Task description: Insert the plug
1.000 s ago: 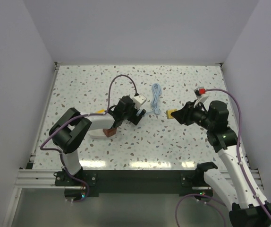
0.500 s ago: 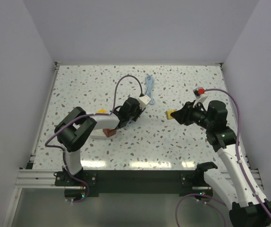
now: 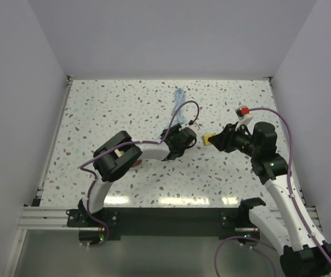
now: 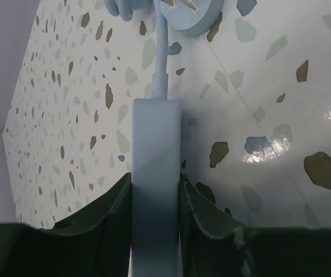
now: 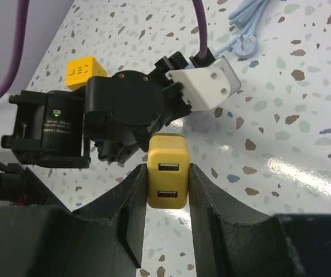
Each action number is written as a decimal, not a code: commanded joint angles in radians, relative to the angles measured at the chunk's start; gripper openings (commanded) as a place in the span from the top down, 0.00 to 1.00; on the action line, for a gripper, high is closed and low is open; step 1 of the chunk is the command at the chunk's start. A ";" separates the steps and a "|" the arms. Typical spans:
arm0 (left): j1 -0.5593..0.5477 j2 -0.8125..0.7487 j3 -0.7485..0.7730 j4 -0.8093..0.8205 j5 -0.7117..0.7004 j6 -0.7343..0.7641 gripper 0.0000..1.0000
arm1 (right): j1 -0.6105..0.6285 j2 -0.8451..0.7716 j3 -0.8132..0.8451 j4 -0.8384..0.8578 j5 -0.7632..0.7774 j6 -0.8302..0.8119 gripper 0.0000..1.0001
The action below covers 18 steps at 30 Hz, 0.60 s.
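1. White walls (image 3: 154,40) enclose a speckled counter (image 3: 96,109). From above, the left pincer (image 3: 187,138) and right pincer (image 3: 214,140) face each other near the counter's middle, close but apart. A yellow charger block (image 3: 209,139) sits in the right one, and a pale blue cable (image 3: 180,98) trails toward the far edge. The plug is hidden here.
2. Left wrist: that pincer is clamped on the pale blue plug (image 4: 155,167), with the cable running away over the counter. Its metal tip and the charger block are out of sight.
3. Right wrist: this pincer is clamped on the charger block, whose two ports show only here. A yellow cube (image 5: 86,70) lies beyond. Alignment seems the step in hand; next, the plug's tip must square up with one port.
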 commanded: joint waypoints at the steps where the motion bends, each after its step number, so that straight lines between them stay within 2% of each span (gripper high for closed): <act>1: -0.020 0.077 0.045 -0.069 -0.092 0.022 1.00 | -0.003 -0.005 0.000 0.057 -0.033 0.014 1.00; 9: -0.104 0.224 0.169 -0.175 -0.039 -0.036 1.00 | -0.003 0.008 -0.004 0.070 -0.047 0.022 1.00; 14: -0.132 0.306 0.270 -0.248 0.053 -0.117 1.00 | -0.003 0.005 -0.004 0.067 -0.047 0.022 1.00; 18: -0.134 0.333 0.288 -0.264 0.110 -0.189 0.71 | -0.003 0.003 -0.004 0.065 -0.045 0.022 1.00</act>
